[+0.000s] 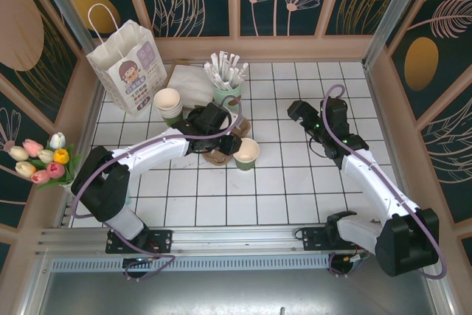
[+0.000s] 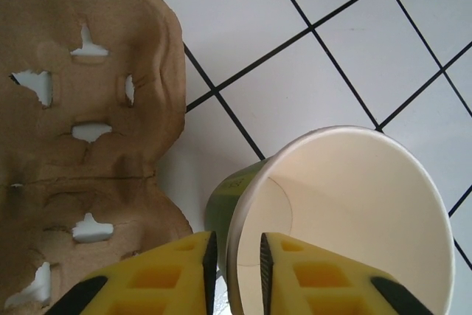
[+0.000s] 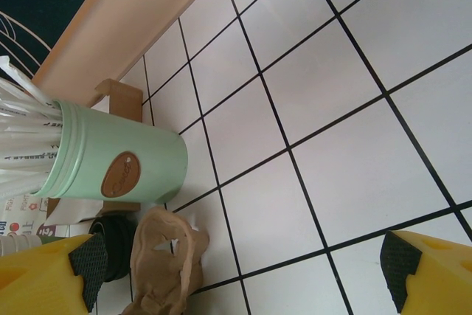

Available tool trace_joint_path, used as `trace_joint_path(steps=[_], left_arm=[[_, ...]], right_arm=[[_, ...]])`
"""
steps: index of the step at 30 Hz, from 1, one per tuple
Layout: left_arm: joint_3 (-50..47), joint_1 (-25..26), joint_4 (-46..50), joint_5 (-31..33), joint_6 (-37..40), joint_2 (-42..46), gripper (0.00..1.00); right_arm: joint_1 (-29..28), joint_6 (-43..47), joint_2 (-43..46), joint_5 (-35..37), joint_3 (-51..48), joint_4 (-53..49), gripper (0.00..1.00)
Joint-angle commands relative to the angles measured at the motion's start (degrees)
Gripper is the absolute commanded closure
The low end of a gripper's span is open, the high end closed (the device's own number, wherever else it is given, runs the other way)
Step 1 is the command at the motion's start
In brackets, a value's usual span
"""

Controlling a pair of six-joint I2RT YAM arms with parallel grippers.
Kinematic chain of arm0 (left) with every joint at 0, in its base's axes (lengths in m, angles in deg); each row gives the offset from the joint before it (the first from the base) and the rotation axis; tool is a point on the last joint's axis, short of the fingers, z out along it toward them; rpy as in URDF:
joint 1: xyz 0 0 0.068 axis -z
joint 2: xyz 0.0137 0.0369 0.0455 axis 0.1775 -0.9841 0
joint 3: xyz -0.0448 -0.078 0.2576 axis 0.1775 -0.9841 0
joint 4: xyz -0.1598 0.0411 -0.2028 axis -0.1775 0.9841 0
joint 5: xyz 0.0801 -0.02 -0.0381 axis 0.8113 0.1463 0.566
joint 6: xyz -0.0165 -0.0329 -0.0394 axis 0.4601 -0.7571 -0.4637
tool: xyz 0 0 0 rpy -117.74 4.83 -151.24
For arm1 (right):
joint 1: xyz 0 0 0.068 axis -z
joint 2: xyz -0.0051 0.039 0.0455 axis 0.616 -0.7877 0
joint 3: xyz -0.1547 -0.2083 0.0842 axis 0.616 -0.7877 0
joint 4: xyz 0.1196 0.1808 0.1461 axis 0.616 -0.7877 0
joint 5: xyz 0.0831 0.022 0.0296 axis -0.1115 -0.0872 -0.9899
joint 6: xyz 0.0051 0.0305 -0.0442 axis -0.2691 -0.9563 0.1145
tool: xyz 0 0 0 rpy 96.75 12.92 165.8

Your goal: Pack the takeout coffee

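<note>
White-tiled table: the lidless green paper cup (image 1: 247, 154) stands just right of the brown pulp carrier (image 2: 74, 108). Left gripper (image 2: 237, 256) straddles its rim, and I cannot tell if it pinches. Right gripper (image 3: 242, 271) is spread wide, empty. Packing seems hardly begun.

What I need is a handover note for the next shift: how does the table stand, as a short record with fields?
left claw: narrowly parted astride the cup's rim, one finger inside, one outside
lidless green cup: empty, on the tiles
pulp carrier: brown, beside the cup
right claw: wide open, holding nothing
straw holder: pale green, white wrapped straws inside
paper bag: standing, back left
</note>
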Motion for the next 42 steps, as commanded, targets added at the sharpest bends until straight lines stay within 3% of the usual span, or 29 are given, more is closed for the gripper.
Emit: trace_joint_path(steps=[1,7,11,14,17,27,33,38,42], left_arm=[[1.8,0.1,1.5,-0.9,1.1,0.4,0.67],[4.2,0.1,2.6,3.6,2.3,4.2,0.37],[4.9,0.0,2.2,15.6,2.3,4.6,0.17],[4.4,-1.0,0.7,24.2,3.0,4.1,0.08],[3.8,-4.1,-1.0,25.4,3.4,2.4,0.02],[6.7,-11.0,-1.9,21.6,7.3,-6.7,0.02],[11.0,-12.0,1.0,21.1,6.2,-11.7,0.16],[14.3,-12.1,3.1,25.4,7.1,-15.7,0.21],[14.2,-12.0,2.8,26.0,7.5,-16.3,0.31]], right_arm=[[0.4,0.0,-0.1,0.9,-0.5,1.1,0.03],[0.4,-0.1,0.1,1.0,-0.3,1.7,0.03],[0.6,-1.3,2.5,0.4,-3.0,7.9,0.01],[0.7,-1.6,5.3,3.5,-5.8,12.6,0.01],[0.7,-0.7,7.8,7.8,-7.6,15.6,0.01],[0.8,1.6,11.6,12.3,-9.2,16.9,0.01],[0.8,1.5,11.3,11.5,-9.6,17.3,0.03],[0.8,1.9,11.5,11.4,-9.4,17.7,0.03],[0.8,2.4,11.5,11.6,-9.0,17.4,0.03]])
